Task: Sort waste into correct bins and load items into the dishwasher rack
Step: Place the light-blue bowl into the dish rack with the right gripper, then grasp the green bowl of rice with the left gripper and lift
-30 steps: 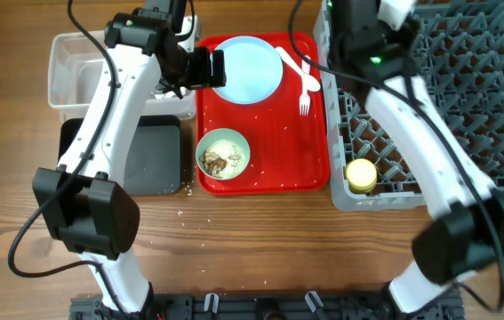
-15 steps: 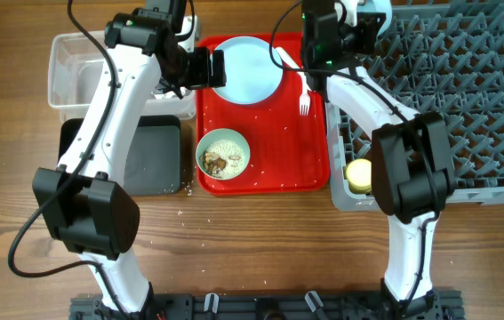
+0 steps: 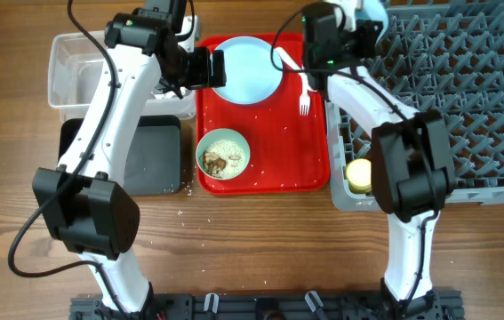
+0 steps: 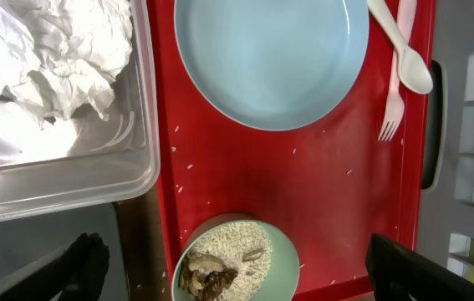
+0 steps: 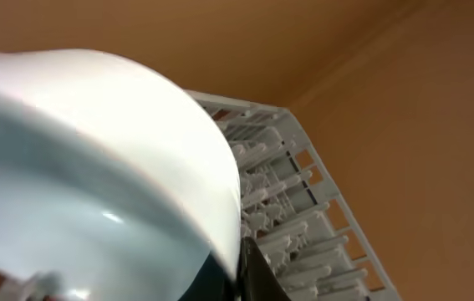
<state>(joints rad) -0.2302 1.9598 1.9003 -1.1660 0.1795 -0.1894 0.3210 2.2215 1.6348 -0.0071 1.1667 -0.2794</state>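
My left gripper (image 3: pixel 209 68) hangs open over the red tray (image 3: pixel 269 133), beside the light blue plate (image 3: pixel 247 68). In the left wrist view its fingers (image 4: pixel 86 261) straddle the bowl of rice and brown scraps (image 4: pixel 237 263), well apart from it (image 3: pixel 223 154). A white spoon (image 3: pixel 292 62) and fork (image 3: pixel 305 93) lie on the tray's right side. Crumpled napkins (image 4: pixel 53 50) lie in the clear tub (image 3: pixel 83 71). My right gripper (image 3: pixel 358 18) is shut on the rim of a light blue bowl (image 5: pixel 94 167) at the back left corner of the dishwasher rack (image 3: pixel 465 98). A yellow cup (image 3: pixel 360 174) sits in the rack.
The black tray (image 3: pixel 154 156) lies in front of the clear tub, left of the red tray. Loose rice grains dot the red tray and the wooden table near its front left corner. The rack's upright pegs (image 5: pixel 287 192) stand to the right and in front of the held bowl.
The right arm has folded and its wrist has shifted left to the rack's back left corner, bowl still gripped. The left arm has not moved.
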